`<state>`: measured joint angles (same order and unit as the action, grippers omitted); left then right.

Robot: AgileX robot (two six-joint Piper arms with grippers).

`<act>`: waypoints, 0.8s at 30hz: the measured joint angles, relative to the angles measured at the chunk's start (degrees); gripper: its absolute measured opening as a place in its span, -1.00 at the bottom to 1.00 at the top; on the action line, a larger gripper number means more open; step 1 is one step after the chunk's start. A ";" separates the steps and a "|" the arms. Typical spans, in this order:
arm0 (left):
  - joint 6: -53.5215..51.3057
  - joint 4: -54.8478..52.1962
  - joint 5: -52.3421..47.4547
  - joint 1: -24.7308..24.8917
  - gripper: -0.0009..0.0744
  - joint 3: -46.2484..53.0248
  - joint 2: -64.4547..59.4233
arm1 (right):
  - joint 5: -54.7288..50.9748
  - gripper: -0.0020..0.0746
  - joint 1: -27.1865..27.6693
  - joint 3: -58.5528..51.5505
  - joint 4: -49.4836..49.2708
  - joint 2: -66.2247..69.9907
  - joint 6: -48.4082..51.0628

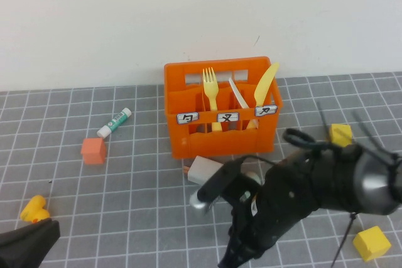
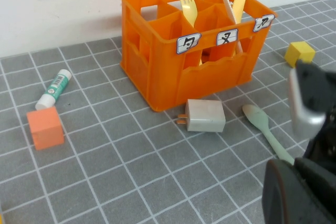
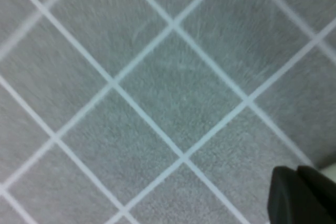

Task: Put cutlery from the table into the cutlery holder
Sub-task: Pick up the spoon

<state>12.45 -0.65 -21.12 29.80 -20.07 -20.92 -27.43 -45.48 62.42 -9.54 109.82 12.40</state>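
- At my far left, low in the high view, my left gripper [image 1: 28,243] sits parked at the table's near edge beside a small yellow toy [image 1: 34,208]; it is closed.
- Further along lie an orange cube [image 1: 93,150] and a white-and-green glue stick [image 1: 114,122], both well apart from the crate; neither is cutlery, so I leave them.
- Mid-table stands the cutlery holder [image 1: 221,144], an orange crate close to the wall; the yellow fork [image 1: 210,89], the cream-white knife [image 1: 237,93] and the yellow knife [image 1: 266,83] already stand upright in its compartments.
- Just in front of the crate rests a white charger block [image 2: 206,115]; beside it, flat on the table [image 2: 105,171], lies the mint-green spoon [image 2: 265,129], the one piece still out.
- I judge the spoon light, stiff and a little slick, lying too flat to scoop easily; the slim handle, towards its middle, looks the best place to pinch, from straight above.
- My right gripper [image 1: 233,257] hangs low over bare tiles near the front edge, short of the spoon; its jaws are shut.
- Room is tight: the charger crowds the bowl, the crate wall rises just behind, and the standing handles limit the drop; two yellow blocks [image 1: 371,243] at my right stay clear.
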 joint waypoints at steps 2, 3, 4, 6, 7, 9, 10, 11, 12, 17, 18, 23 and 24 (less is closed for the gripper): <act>0.00 0.12 0.00 0.00 -0.98 0.00 0.00 | 0.11 -0.95 0.00 0.00 -0.04 1.67 1.20; 0.00 0.12 0.00 0.00 -0.98 0.00 0.00 | -0.16 -0.95 0.00 0.00 -0.13 2.24 1.35; 0.00 0.12 0.00 0.00 -0.98 0.00 0.00 | -0.65 -0.95 0.00 0.00 -0.13 2.71 1.59; 0.00 0.12 0.00 0.00 -0.98 0.00 0.00 | -1.47 -0.95 0.00 0.00 0.20 2.99 1.39; 0.00 0.12 0.00 0.00 -0.98 0.00 0.00 | -1.87 -0.95 0.00 0.00 0.82 2.99 0.38; 0.00 0.12 0.00 0.00 -0.98 0.00 0.00 | -2.28 -0.95 0.00 0.00 2.85 2.99 -2.20; 0.00 0.12 0.00 0.00 -0.98 0.00 0.00 | -2.37 -0.95 0.00 0.00 3.68 2.99 -3.35; 0.00 0.12 0.00 0.00 -0.98 0.00 0.00 | -2.65 -0.95 0.00 0.00 4.25 2.86 -4.05; 0.00 0.12 0.00 0.00 -0.98 0.00 0.00 | -2.77 -0.95 0.00 0.00 4.69 2.45 -4.51; 0.00 0.12 0.00 0.00 -0.98 0.00 0.00 | -3.28 -0.95 0.00 1.60 8.12 -1.43 -6.20; 0.00 0.12 0.00 0.00 -0.98 0.00 0.00 | -3.28 -0.95 0.12 2.59 9.54 -2.35 -7.68; 0.00 0.12 0.00 0.00 -0.98 0.00 0.00 | -3.40 -0.85 2.96 8.58 13.50 -3.34 -15.00; 0.00 0.12 0.00 0.00 -0.98 0.00 0.00 | -3.51 -0.75 4.09 9.62 13.50 -2.88 -16.11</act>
<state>12.45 -0.53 -21.12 29.80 -20.07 -20.92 -30.94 -41.39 72.04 3.95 106.94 -3.71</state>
